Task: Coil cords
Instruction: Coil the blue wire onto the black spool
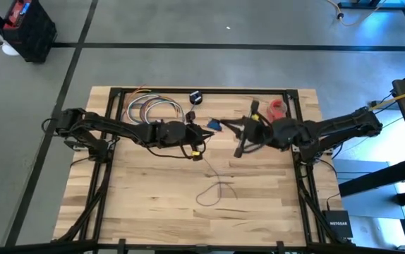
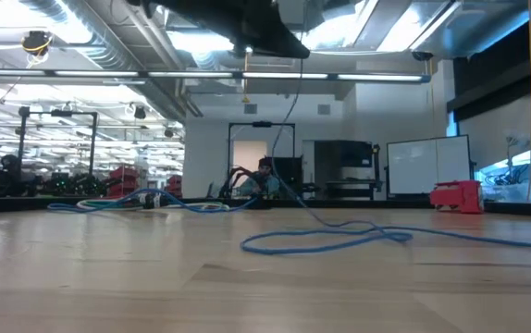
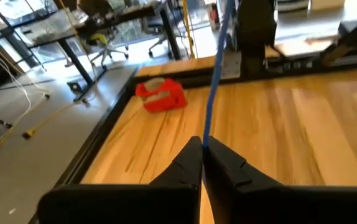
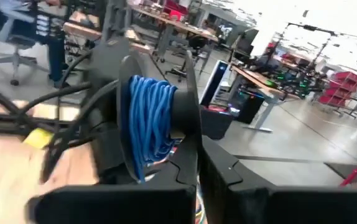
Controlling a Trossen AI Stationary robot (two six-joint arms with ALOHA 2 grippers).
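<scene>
1. My left gripper (image 3: 202, 163) is pinched together on the cord (image 3: 216, 81), which runs taut out of the fingertips up toward the spool at my right gripper.
2. My right gripper (image 4: 197, 177) is closed too; seen from its wrist, a black spool (image 4: 157, 118) sits right at its fingertips, already wound with blue turns. Whether the fingers clamp the spool itself I cannot tell.
3. From above, both grippers meet near table centre, left coming from 9 o'clock, right from 3.
4. Slack cord (image 1: 216, 190) lies in a loose loop toward 6 o'clock.
5. A coiled bundle (image 1: 153, 109) rests at about 11 o'clock, a red tape roll (image 1: 279, 108) at 1.
6. I judge the cord light, limp and kink-prone, likely to slip through smooth fingers; best gripped close to the spool, keeping gentle tension.
</scene>
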